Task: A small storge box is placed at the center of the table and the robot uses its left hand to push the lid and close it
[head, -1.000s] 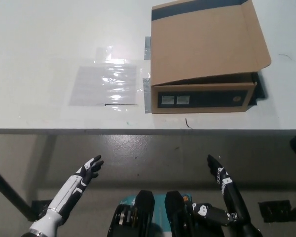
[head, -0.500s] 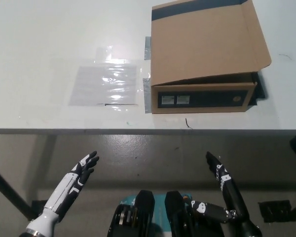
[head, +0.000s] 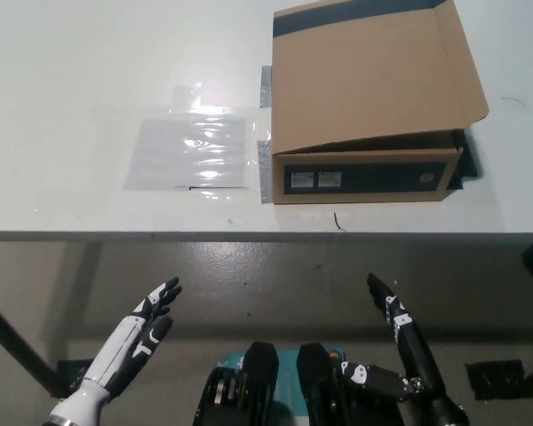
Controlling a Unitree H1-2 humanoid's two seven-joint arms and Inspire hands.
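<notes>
A brown cardboard storage box (head: 364, 173) sits on the white table (head: 89, 71), right of centre near the front edge. Its lid (head: 369, 75) lies almost flat over the box, a narrow dark gap showing above the front wall. My white left hand (head: 151, 309) hangs below the table's front edge at lower left, open with fingers spread, well away from the box. My black right hand (head: 393, 312) rests at lower right, also below the table edge, open with fingers extended.
A clear plastic sheet (head: 191, 151) lies flat on the table left of the box. Grey tape strips (head: 265, 86) stick out at the box's left side. A table leg (head: 18, 351) slants over the grey floor at lower left.
The left hand has shifted slightly down and its fingers have changed spread a little. The right hand has crept a bit left and up. The box and lid have not moved.
</notes>
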